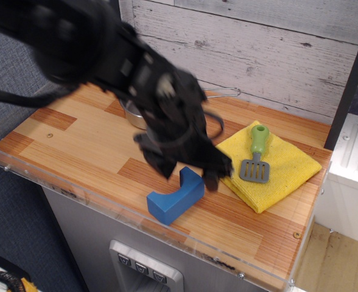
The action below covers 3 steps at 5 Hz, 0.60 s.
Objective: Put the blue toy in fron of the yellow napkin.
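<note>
Since the blue toy [175,196] already lies on the desk [75,140] just beside the yellow napkin [282,167], I'd lift my blurred, spread, empty end effector [188,175] straight up to avoid nudging it.

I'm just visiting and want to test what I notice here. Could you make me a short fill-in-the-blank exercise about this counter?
1. The spatula with the green handle lies on the ____ napkin.
2. The toy near the counter's front edge is ____ in colour.
3. The gripper above the toy holds ____.
4. The pan behind the arm is made of ____.

Missing words: yellow; blue; nothing; metal
</note>
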Each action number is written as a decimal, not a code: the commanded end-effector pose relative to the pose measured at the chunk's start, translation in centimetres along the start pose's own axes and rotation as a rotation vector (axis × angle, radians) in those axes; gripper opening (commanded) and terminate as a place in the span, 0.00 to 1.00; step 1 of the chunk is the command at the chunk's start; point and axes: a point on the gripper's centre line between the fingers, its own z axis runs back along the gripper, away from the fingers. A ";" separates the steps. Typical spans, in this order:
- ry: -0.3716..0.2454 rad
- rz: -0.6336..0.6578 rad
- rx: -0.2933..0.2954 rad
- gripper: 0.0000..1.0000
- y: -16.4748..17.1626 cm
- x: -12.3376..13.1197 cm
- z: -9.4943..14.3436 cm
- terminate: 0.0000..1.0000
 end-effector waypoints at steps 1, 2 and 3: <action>-0.254 -0.012 -0.092 1.00 2.5 3.2 8.9 0.00; -0.357 -0.010 -0.108 1.00 3.2 4.6 12.2 0.00; -0.436 -0.039 -0.147 1.00 3.8 5.2 13.9 0.00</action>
